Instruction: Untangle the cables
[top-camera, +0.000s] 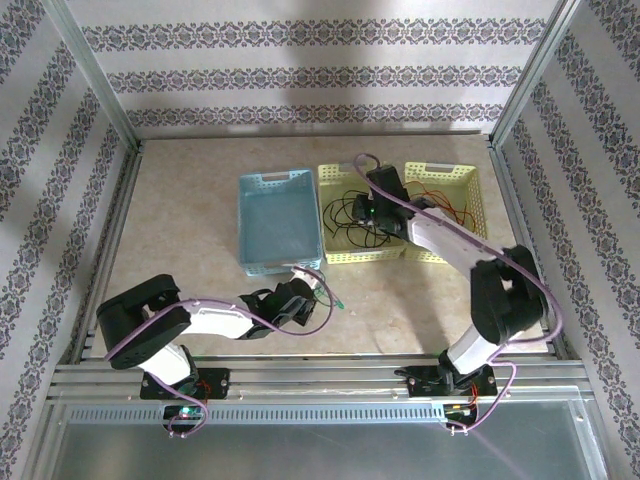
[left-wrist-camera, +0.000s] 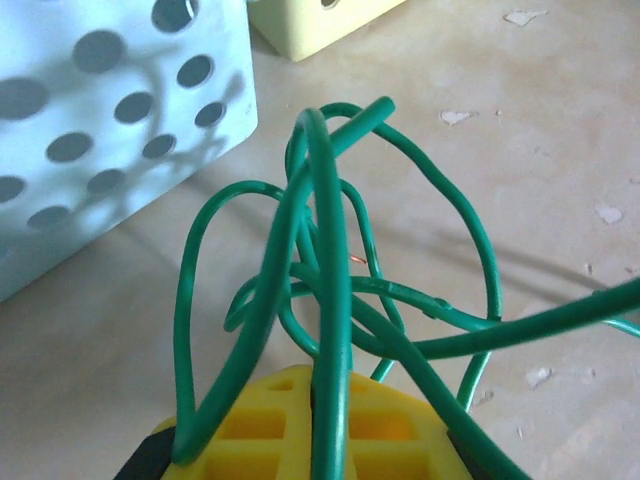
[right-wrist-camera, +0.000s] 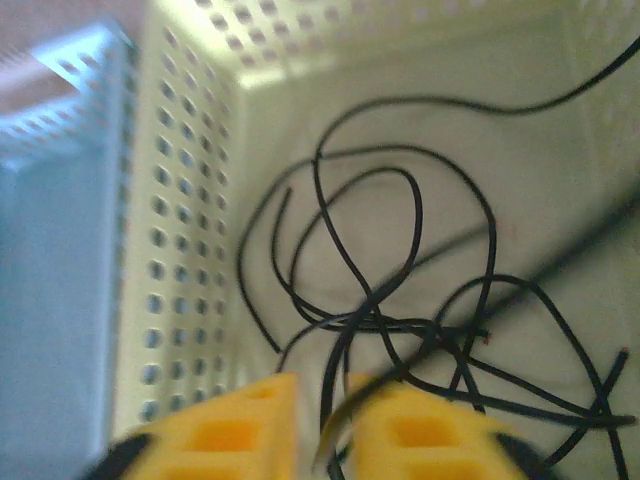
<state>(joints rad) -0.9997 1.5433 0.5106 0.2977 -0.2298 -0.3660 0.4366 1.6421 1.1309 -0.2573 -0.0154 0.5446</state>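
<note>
L claw (left-wrist-camera: 318, 420) holds 1 green cable (left-wrist-camera: 333, 250) near 3 baskets (top-camera: 243, 225)

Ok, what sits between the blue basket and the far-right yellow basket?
Another yellow basket, side by side with both. It holds the black cable, and the right gripper hangs over it. The top view shows this.

I am operating inside a robot test cell of a laboratory kind. Aluminium frame posts (top-camera: 95, 75) are boxing in the table (top-camera: 180, 220). Flat panels of striped floral wallpaper (top-camera: 300, 60) are standing along its far, left and right edges as a backdrop. My left arm (top-camera: 215, 320) and right arm (top-camera: 445, 240) are sitting bolted to a slotted metal rail (top-camera: 320, 375) along the near edge.
</note>
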